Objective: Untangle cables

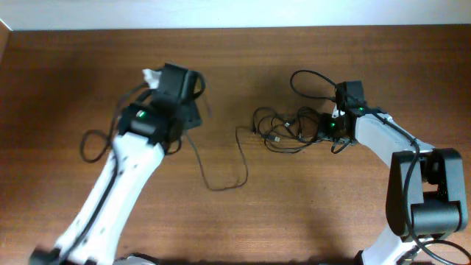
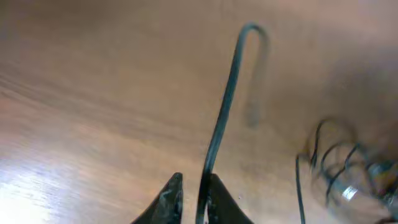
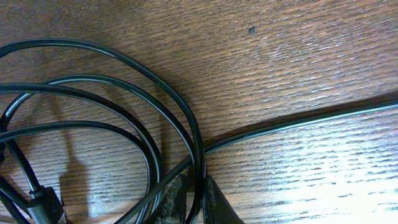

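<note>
— Where are the cables (image 1: pixel 288 131)?

— Bunched in one bundle (image 1: pixel 298 121) on the table (image 1: pixel 309 221), right of centre, with my right claw (image 3: pixel 196 183) at its edge. One loose strand (image 1: pixel 221 184) trails out of it to the left in a sagging U, toward my left claw (image 2: pixel 196 182).

— And the claws?

— The right one is pinched together on a cord at the bundle's rim. The left has a cord running up between its fingers, which stand close together. Whether they bite it, I can't tell.

— How will this stuff handle?

— Light, thin and limp, I judge, with a smooth jacket. It should slide through a slack pinch and snag wherever loops cross, so a hard tug would likely tighten the knot. I'd take hold on plain cord just outside a crossing. I'd keep off the plugs, which look the most fragile part.

— How many of each?

— Two claws, one bundle, one strand trailing free. My right wrist view shows four arcs lying side by side and one straight run going off to the right. How many separate cables that makes I can't tell, because the crossings hide it.
</note>
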Available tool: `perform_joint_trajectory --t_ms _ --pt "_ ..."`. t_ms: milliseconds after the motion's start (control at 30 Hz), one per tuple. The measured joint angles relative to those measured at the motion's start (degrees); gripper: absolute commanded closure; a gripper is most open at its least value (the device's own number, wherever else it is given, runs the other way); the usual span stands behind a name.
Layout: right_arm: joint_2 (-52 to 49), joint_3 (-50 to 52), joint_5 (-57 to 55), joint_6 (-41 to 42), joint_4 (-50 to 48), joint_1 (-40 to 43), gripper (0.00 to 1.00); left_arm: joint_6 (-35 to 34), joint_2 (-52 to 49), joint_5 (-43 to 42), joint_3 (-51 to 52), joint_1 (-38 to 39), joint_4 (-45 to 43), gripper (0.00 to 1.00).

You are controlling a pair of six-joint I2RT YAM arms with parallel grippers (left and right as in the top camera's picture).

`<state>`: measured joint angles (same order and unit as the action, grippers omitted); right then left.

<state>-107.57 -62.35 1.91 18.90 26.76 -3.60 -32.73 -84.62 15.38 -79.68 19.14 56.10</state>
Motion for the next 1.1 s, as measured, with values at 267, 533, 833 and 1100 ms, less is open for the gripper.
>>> perform_joint_trajectory --t_ms 267,533,833,1100 --pt "0.0 0.0 0.0 0.1 0.0 0.0 0.85 8.4 -16.5 -16.7 0.8 0.0 0.1 0.07" --pt "0.0 0.0 -0.2 0.1 0.0 0.0 0.85 9.9 -22.0 -19.9 0.8 4.0 -4.2 0.47" --pt "0.0 0.0 -0.4 0.2 0.0 0.0 0.86 11.0 -23.9 -7.4 -4.9 4.0 2.2 1.0" --pt "0.0 0.0 -0.4 0.2 0.0 0.0 0.86 4.6 -4.0 5.1 -8.4 -4.3 4.4 1.0"
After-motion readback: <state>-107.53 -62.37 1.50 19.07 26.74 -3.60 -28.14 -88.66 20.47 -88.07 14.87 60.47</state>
